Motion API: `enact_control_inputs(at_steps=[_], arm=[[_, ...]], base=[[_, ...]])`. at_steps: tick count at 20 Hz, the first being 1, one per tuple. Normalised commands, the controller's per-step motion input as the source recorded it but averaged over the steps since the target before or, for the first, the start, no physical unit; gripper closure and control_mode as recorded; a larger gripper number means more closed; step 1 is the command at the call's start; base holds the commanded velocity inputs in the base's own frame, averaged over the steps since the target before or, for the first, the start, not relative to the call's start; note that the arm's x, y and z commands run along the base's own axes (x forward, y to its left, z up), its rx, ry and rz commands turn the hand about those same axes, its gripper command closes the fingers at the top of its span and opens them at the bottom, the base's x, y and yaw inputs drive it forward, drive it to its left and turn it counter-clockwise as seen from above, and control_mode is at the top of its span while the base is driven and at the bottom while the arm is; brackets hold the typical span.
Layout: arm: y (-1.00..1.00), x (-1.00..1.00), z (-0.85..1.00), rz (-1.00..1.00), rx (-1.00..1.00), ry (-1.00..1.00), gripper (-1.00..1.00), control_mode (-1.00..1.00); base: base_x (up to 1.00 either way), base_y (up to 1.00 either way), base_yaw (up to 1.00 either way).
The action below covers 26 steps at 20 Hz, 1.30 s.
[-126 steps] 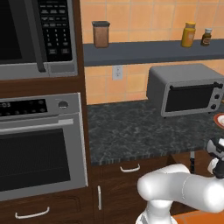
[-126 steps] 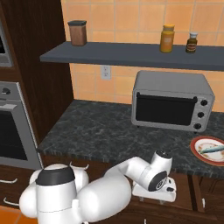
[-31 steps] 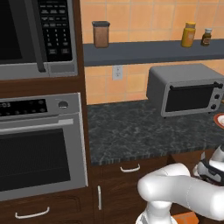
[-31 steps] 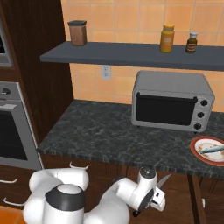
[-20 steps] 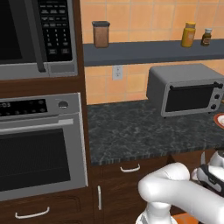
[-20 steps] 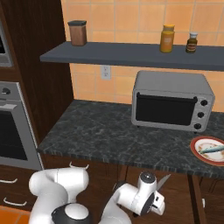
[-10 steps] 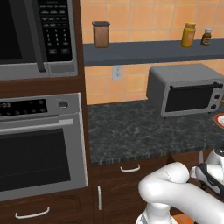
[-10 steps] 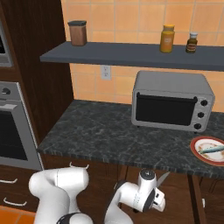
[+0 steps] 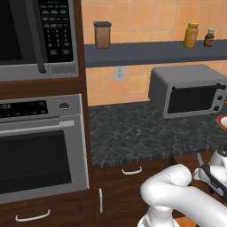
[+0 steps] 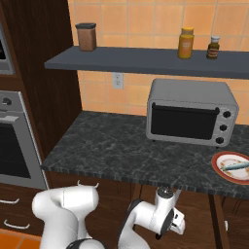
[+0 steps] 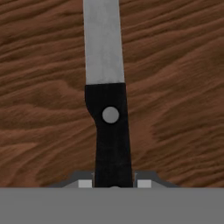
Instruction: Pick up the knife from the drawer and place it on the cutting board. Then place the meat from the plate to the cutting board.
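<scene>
While the knife (image 11: 108, 109) lies flat on the brown wooden floor of the drawer (image 11: 175, 87), its black handle runs down to 6 o'clock in the hand view and passes straight between the two fingertips (image 11: 85, 183), which are clenched on its sides. Its silvery blade points to 12 o'clock. Over on the counter (right base view, about 3 o'clock) the plate (image 10: 221, 168) carries the meat (image 10: 235, 166).

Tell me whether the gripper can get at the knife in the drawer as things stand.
Yes, it seems so: the gripper is shut on the knife handle, fingertips on either side, nothing between. The knife lies flat on the drawer floor.
</scene>
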Motion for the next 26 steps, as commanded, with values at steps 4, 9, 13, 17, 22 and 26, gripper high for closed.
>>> enact_control_inputs(at_steps=[4, 9, 13, 17, 22, 26], arm=[[-0.16, -0.03, 0.01, 0.00, 0.00, 0.00, 1.00, -1.00], [-0.20, -0.58, 0.40, 0.00, 0.00, 0.00, 1.00, -1.00], [-0.14, -0.79, 0.24, 0.00, 0.00, 0.00, 1.00, -1.00], [-0.01, -0.70, 0.34, 0.00, 0.00, -0.03, 1.00, -1.00], [0.00, -0.48, 0.59, 0.00, 0.00, -0.13, 1.00, -1.00], [0.00, -0.25, 0.64, 0.00, 0.00, -0.16, 1.00, -1.00]], base=[[0.00, 0.00, 0.00], [0.00, 0.00, 0.00], [0.00, 0.00, 0.00], [0.00, 0.00, 0.00], [0.00, 0.00, 0.00], [0.00, 0.00, 0.00]])
